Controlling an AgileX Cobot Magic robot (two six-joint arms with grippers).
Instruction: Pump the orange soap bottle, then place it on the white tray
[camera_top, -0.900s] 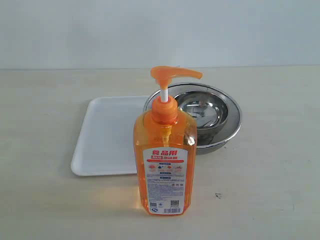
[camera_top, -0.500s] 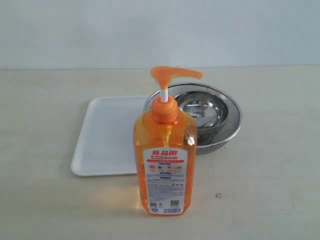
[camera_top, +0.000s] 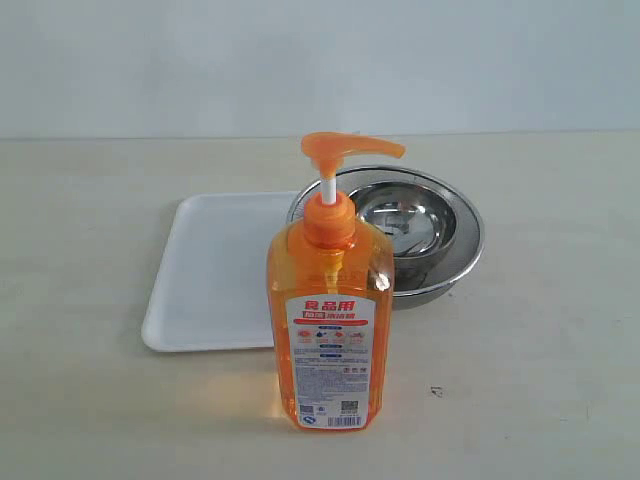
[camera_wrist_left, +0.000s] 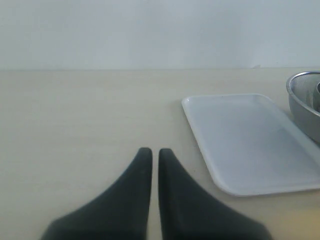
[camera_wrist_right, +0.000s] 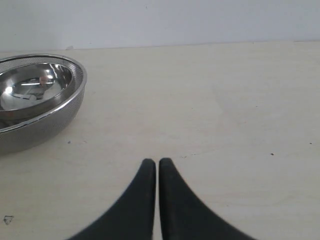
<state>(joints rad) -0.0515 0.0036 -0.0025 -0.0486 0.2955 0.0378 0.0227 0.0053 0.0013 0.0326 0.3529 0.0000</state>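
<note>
Orange soap bottle (camera_top: 330, 330): stands upright on the bench (camera_top: 540, 390), front and centre of the exterior view, not on the tray.
Pump head (camera_top: 345, 150): raised, with white stem showing below it; the spout points to 3 o'clock.
Label (camera_top: 332, 335): white and red, facing the exterior camera.
White tray (camera_top: 215, 270): lies flat on the bench at 10 o'clock from the bottle and carries nothing. The bottle hides its near right corner, so I cannot tell whether they touch.
Steel bowls (camera_top: 455, 245): a smaller bowl sits inside a mesh-sided one, at 1 o'clock from the bottle. They are just beside the tray's right edge.
Left gripper (camera_wrist_left: 151, 152): jaws are drawn together with only a thin slit between the dark tips, and they hold nothing. It hangs over bare bench. The tray (camera_wrist_left: 250, 140) and a bowl rim (camera_wrist_left: 302, 100) lie beyond the tips.
Right gripper (camera_wrist_right: 152, 162): jaws are closed tip to tip and empty, over bare bench. The bowls (camera_wrist_right: 35, 100) lie beyond and off to one side.
Bottle vs jaws: well apart, with no contact and nothing between either pair. Neither wrist view takes the bottle in, so I cannot tell its bearing from the tips.
</note>
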